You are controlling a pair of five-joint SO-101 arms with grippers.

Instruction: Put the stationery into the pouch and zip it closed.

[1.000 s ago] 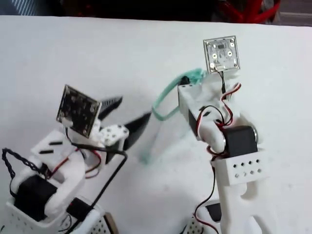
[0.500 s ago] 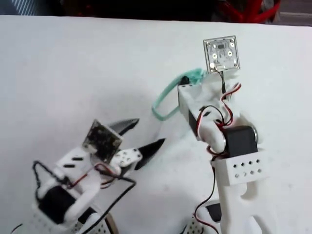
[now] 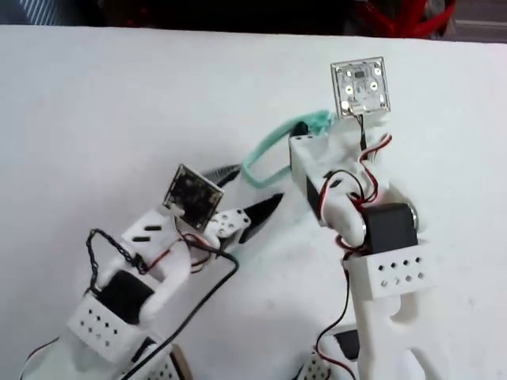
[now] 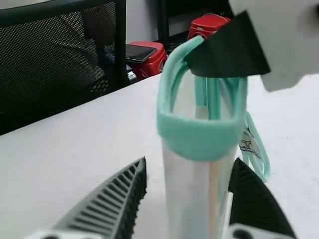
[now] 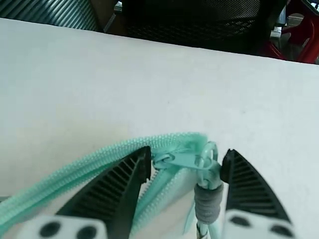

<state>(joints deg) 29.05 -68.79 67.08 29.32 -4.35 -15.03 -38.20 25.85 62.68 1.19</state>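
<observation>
The pouch (image 3: pixel 273 142) is clear plastic with a teal zipper edge and hangs above the white table. My right gripper (image 3: pixel 305 131) holds its far end. In the right wrist view the right gripper (image 5: pixel 184 174) has the teal zipper pull (image 5: pixel 207 157) and zipper tape between its jaws. My left gripper (image 3: pixel 247 188) is open at the pouch's near end. In the left wrist view the pouch (image 4: pixel 197 134) stands edge-on between the left gripper's (image 4: pixel 187 199) spread jaws, with the right arm's black finger (image 4: pixel 227 50) clamped on its top. What the pouch holds is blurred.
The white table (image 3: pixel 119 95) stretches to the left and back. The right arm's body (image 3: pixel 380 237) stands close by the left arm. Beyond the far table edge are a mesh chair (image 4: pixel 50 59) and red objects (image 3: pixel 404 16).
My left arm has swung from the left front towards the pouch, and its open jaws now sit on either side of the near end. The right arm has kept still.
</observation>
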